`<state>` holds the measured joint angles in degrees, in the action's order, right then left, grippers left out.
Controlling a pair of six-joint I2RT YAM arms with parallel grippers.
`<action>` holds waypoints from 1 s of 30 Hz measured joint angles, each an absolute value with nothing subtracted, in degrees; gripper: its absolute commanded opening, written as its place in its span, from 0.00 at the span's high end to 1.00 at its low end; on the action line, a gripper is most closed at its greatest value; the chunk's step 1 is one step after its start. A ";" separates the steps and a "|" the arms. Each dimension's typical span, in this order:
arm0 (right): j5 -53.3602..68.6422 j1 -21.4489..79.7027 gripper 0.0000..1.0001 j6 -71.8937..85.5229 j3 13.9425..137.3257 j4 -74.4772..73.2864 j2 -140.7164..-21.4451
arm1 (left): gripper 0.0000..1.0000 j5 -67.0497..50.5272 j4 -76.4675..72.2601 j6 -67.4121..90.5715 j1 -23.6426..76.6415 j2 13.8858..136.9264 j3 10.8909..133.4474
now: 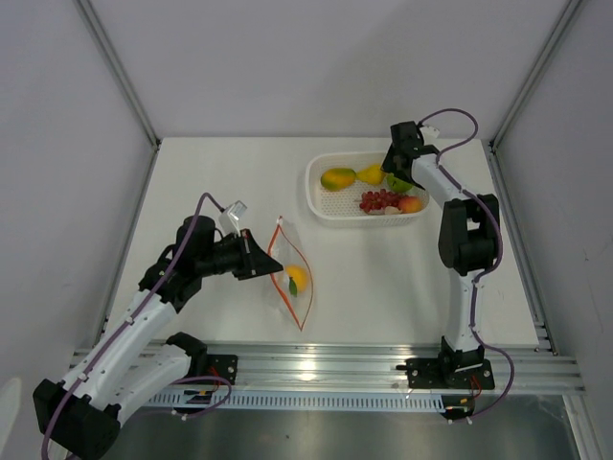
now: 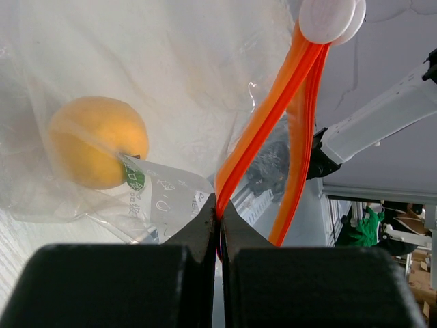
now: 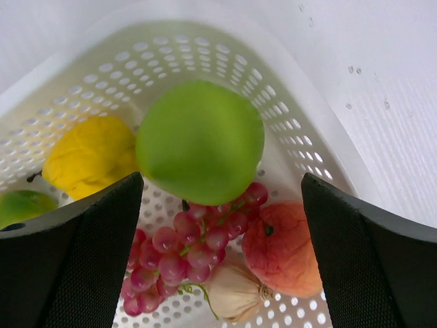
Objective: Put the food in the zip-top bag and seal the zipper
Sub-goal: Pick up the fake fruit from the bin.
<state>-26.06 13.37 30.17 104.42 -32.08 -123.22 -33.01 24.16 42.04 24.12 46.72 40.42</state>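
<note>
Zip-top bag (image 1: pixel 292 278) is resting on the table (image 1: pixel 211 182), containing one yellow fruit (image 2: pixel 95 140). The left gripper (image 2: pixel 218 219) is pinching its orange zipper (image 2: pixel 263 130), fingers pressed together. The right gripper (image 3: pixel 220 184) is hovering in the white basket (image 1: pixel 321 196), fingers spread around the green apple (image 3: pixel 199 140).

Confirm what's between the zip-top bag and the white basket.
Only bare table lies between the zip-top bag and the white basket. The top external view shows it.

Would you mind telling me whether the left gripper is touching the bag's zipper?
Touching. The left wrist view shows the left gripper, its fingers pinched shut on the orange zipper with no gap.
</note>
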 measured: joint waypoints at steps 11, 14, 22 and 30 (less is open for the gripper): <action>-24.12 13.10 0.05 36.03 108.05 -31.64 -128.09 | 0.99 -33.43 24.08 42.00 23.46 46.74 40.05; -24.14 13.13 0.07 36.60 108.42 -31.27 -129.12 | 0.99 -33.47 24.03 42.00 23.27 46.74 39.86; -24.88 13.10 0.17 36.18 108.40 -29.67 -130.98 | 0.99 -33.69 24.08 41.98 22.72 46.74 39.16; -25.67 13.10 0.54 34.24 108.33 -26.98 -130.98 | 0.99 -33.71 24.08 41.98 22.55 46.70 39.09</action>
